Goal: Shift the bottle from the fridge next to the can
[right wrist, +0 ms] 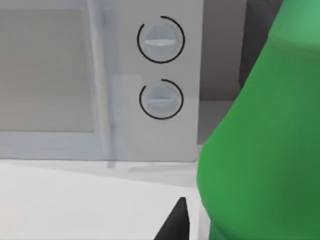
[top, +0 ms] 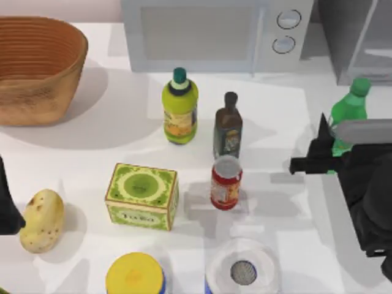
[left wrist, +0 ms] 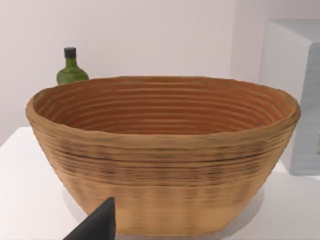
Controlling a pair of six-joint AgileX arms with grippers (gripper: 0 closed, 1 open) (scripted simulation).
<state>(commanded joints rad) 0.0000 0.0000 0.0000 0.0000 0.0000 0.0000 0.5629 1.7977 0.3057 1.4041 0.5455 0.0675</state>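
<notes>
a wide woven basket (left wrist: 165, 155) stands on the white table (left wrist: 30, 200), its ribbed inside open to view. behind its rim rises the neck of a green bottle with a dark cap (left wrist: 71, 67). a white appliance (left wrist: 295, 95) stands beside the basket, and a dark fingertip (left wrist: 97, 225) shows in front of it.

A white table (top: 92, 153) is filling the scene, and soft light is casting pale grey shadows across it. Taking the white microwave (top: 214, 33) as landmark: it is standing at the table's far edge, its two round knobs facing the camera. Behind it and to its left, a plain pale pinkish wall (top: 55, 7) is rising. The same bare wall (left wrist: 150, 35) is showing in the left wrist view.
</notes>
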